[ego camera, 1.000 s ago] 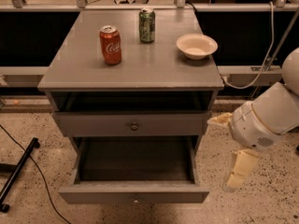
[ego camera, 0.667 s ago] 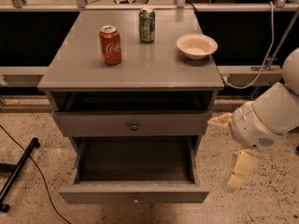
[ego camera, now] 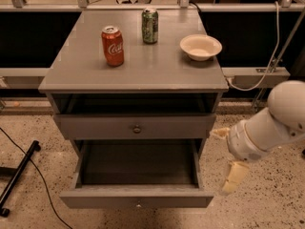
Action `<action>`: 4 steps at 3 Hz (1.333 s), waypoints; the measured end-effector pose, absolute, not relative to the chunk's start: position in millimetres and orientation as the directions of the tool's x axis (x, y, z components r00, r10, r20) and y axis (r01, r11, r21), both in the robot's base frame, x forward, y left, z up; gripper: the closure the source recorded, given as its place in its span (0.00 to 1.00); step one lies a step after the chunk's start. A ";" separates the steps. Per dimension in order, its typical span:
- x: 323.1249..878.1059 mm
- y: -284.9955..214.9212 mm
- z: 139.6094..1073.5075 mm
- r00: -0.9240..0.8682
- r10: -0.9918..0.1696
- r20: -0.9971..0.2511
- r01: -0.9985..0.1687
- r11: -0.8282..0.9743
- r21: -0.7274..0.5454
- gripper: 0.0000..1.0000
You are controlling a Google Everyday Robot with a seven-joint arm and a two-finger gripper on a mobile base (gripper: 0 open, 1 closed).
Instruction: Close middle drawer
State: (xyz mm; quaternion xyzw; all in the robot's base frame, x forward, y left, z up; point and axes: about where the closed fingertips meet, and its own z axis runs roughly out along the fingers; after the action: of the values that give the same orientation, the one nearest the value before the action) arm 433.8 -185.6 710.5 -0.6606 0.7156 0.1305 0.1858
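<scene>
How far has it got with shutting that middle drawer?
Nothing looks done yet: the middle drawer is pulled far out of the cabinet. In hand: the tool hangs open beside the drawer's front corner, touching nothing. To do: reach the drawer's front and push it in flush.

A robotics test lab, it seems: speckled floor (ego camera: 276,202), loose white cable (ego camera: 275,51), metal rail (ego camera: 47,7) behind the grey worktop (ego camera: 143,68), and a robot's claw (ego camera: 227,155), fingers apart, below the worktop's front right corner.

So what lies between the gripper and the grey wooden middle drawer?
Camera view: only speckled floor between the gripper, at right, and the grey middle drawer.
</scene>
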 end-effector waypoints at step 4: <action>415.2 -203.7 570.3 -0.062 -0.833 -0.550 -0.997 0.074 0.000 0.64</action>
State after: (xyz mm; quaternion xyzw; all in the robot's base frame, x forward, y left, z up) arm 415.2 -203.7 570.3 -0.6519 0.7018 0.1954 0.2104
